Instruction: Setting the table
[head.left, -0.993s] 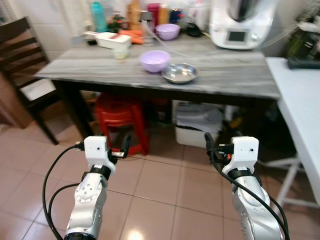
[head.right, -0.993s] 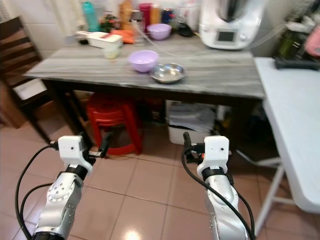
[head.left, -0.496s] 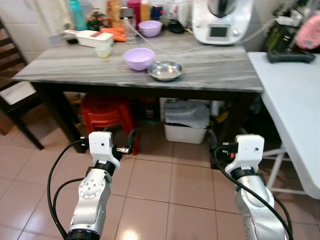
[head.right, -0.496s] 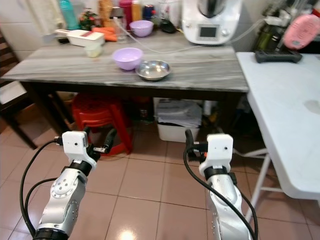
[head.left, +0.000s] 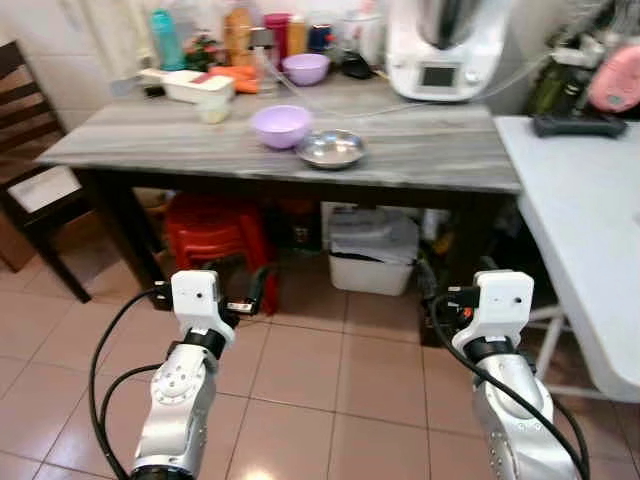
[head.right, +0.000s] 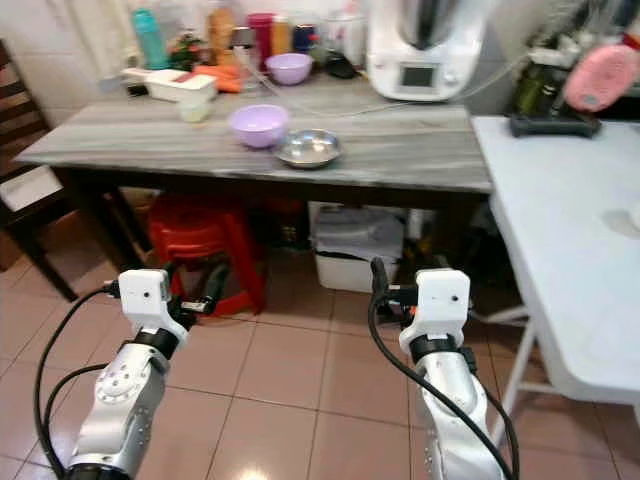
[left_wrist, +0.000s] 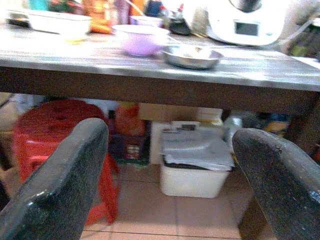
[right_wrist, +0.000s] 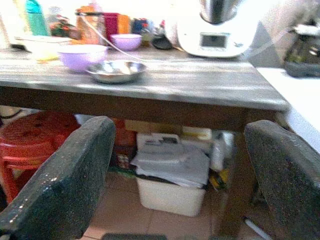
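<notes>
Nearest the camera, the left gripper (head.left: 252, 292) and the right gripper (head.left: 428, 285) are hanging just above table height over the tiled floor (head.left: 330, 370), both with jaws spread wide and grasping nothing, well short of the table (head.left: 420, 160). The robot is standing back from it, so the step in hand looks like the approach: it should be closing in squarely on the table's front edge and keeping both arms above the edge before reaching. Under the table, a red stool (head.left: 215, 230) and a white bin (head.left: 373, 250) are sitting, so the feet need to be stopping short of them. On the tabletop, the purple bowl (head.left: 281, 125) and the steel dish (head.left: 330, 149) are sitting just beside each other near the front edge, within easiest reach once close. Farther back, a second purple bowl (head.left: 304, 68), bottles (head.left: 165, 38) and a white kitchen machine (head.left: 445, 45) are crowding the wall; a reach should be staying low and short of them.
</notes>
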